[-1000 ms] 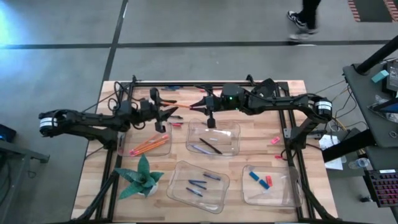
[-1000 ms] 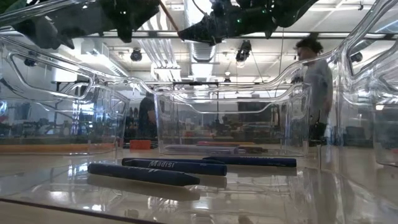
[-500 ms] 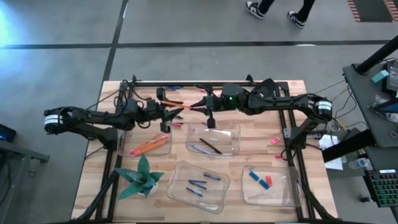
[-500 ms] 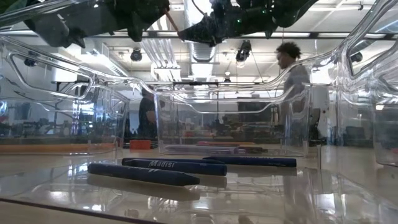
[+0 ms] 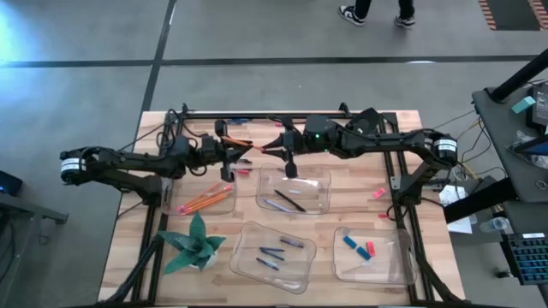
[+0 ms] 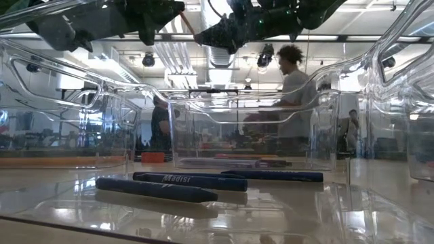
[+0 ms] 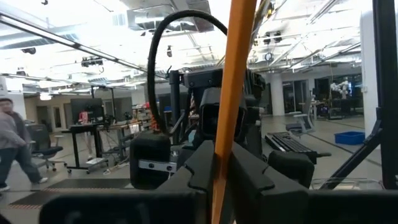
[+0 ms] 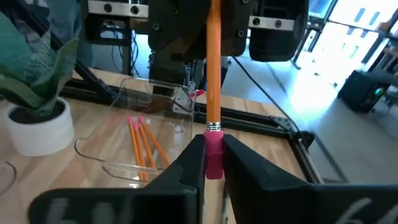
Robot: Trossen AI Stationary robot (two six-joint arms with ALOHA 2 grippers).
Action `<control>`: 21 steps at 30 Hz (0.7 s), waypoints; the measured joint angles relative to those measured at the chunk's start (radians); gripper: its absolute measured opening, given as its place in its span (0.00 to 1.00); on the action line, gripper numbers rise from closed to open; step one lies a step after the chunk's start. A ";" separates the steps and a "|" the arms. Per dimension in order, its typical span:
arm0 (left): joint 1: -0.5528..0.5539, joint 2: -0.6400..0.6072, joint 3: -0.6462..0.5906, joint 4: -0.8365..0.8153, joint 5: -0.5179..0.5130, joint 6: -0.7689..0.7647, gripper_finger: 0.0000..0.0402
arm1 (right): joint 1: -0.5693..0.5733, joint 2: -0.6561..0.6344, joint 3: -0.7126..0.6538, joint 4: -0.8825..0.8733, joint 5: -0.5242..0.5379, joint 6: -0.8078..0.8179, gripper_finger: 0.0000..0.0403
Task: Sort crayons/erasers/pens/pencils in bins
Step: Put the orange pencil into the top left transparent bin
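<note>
Spanning the gap between the two grippers, one orange pencil (image 8: 213, 74) hangs above the far part of the table (image 5: 402, 184), clear of the wood. Its long axis runs side to side across the table, roughly level, from one arm to the other. The pink eraser end points toward the right arm; the other end points toward the left arm.

The right gripper (image 8: 213, 155) has its two fingers set against either side of the pink eraser end and the metal band, with no gap showing. The left gripper (image 7: 221, 165) has its fingers pressed together on the orange shaft, which passes up between them. Both grippers therefore grip the same pencil, and they face each other at close range.

In the high view both grippers sit beyond the far edges of two bins. The left bin (image 5: 229, 205) holds several orange pencils (image 5: 201, 202), lying slantwise with their long axes nearly parallel. The middle bin (image 5: 325, 175) holds dark sticks. Nearer the front, one bin (image 5: 248, 231) holds short blue sticks, and the bin at the right (image 5: 342, 269) holds two blue erasers (image 5: 351, 243) and a red eraser (image 5: 370, 249). A small pink piece (image 5: 378, 193) lies on the bare table, right of the middle bin. A green potted plant (image 5: 195, 244) stands at the front left.
</note>
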 joint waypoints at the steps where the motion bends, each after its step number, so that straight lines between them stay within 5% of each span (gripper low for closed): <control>1: 0.000 0.000 0.000 -0.005 0.000 0.000 0.03 | -0.004 -0.002 0.001 -0.009 0.000 0.011 0.14; 5: 0.001 0.001 0.000 -0.018 -0.005 -0.001 0.03 | -0.012 -0.017 0.061 -0.172 0.050 0.057 0.28; 11: 0.025 0.000 0.005 -0.113 -0.033 -0.005 0.03 | -0.019 -0.026 0.249 -0.674 0.182 0.060 0.45; 17: 0.076 -0.002 0.047 -0.259 -0.054 -0.007 0.03 | -0.022 -0.027 0.341 -0.937 0.228 0.081 0.50; 21: 0.088 -0.024 0.131 -0.540 -0.055 -0.008 0.03 | -0.046 -0.029 0.355 -1.058 0.314 0.086 0.50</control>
